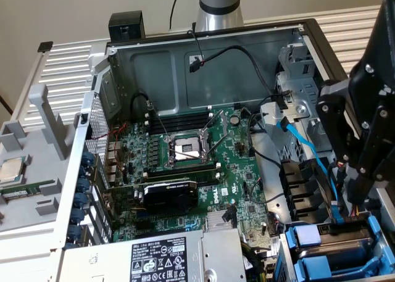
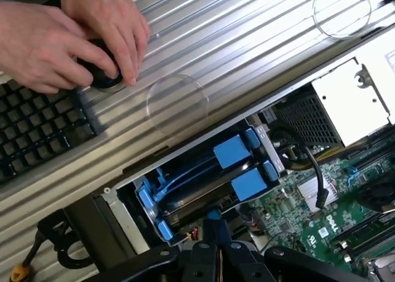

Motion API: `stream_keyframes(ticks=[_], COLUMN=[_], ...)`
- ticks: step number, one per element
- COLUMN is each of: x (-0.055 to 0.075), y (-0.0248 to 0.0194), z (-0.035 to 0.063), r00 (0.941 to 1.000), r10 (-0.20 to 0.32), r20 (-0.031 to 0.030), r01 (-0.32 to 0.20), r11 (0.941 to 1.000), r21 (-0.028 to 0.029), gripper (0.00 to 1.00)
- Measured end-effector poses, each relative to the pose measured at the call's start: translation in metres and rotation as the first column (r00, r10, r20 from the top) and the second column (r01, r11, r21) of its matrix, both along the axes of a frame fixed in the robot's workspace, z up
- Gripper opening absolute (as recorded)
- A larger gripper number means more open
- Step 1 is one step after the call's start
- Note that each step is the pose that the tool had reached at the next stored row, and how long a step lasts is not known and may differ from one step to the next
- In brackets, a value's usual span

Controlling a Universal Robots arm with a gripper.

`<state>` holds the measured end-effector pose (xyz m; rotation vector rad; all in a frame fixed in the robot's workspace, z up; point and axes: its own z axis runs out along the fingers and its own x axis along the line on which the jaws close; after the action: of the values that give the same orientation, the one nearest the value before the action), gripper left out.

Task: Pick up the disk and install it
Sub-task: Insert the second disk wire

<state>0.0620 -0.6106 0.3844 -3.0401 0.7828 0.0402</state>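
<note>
**Disk seated in the drive bay, jaws together above it**

At the corner of the open computer case [image 1: 203,53] nearest the exterior view's lower right, the disk [image 1: 336,242] sits in the drive bay, clipped in its bright blue carrier, its blue tabs facing the motherboard [image 1: 185,171]. A second blue carrier [image 1: 333,269] lies just beside it in the same bay, on the side nearer the camera. Seen from the wrist, the two carriers lie side by side in the metal cage, each with a square blue tab at its end, and the disk [image 2: 197,192] shows as a dark slab between blue rails.

The gripper [image 1: 361,171] hangs at the exterior view's right, directly over the bay and near the disk, with nothing visible between it and the carrier; its jaws are together and hold nothing. In the wrist view its black body [image 2: 210,260] lies along the edge nearest the bay.

Inside the case, the empty processor socket [image 1: 185,147] sits in the middle of the motherboard, a black graphics card [image 1: 170,194] lies below it, and the power supply [image 1: 160,257] with its white label lies along the near edge. A blue cable [image 1: 302,140] runs down toward the bay.

Outside the case, on the ribbed metal table [image 2: 247,41], a person's two hands [image 2: 68,38] rest on a dark round object beside a black keyboard [image 2: 37,128].
</note>
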Motion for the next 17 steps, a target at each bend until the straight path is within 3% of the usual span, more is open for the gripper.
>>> stream_keyframes(ticks=[4, 8, 12, 17], x=[0.0000, 0.0000, 0.0000, 0.0001], y=[0.0000, 0.0000, 0.0000, 0.0000], z=[0.0000, 0.0000, 0.0000, 0.0000], r00=[0.9976, 0.9908, 0.9816, 0.9645], r10=[0.069, 0.135, 0.191, 0.264], r20=[0.0044, 0.0077, 0.0084, 0.0095], r01=[-0.069, -0.135, -0.191, -0.264], r11=[0.9976, 0.9908, 0.9816, 0.9645], r21=[-0.0001, -0.0005, -0.0005, -0.0008], gripper=[0.11, 0.11, 0.11, 0.11])
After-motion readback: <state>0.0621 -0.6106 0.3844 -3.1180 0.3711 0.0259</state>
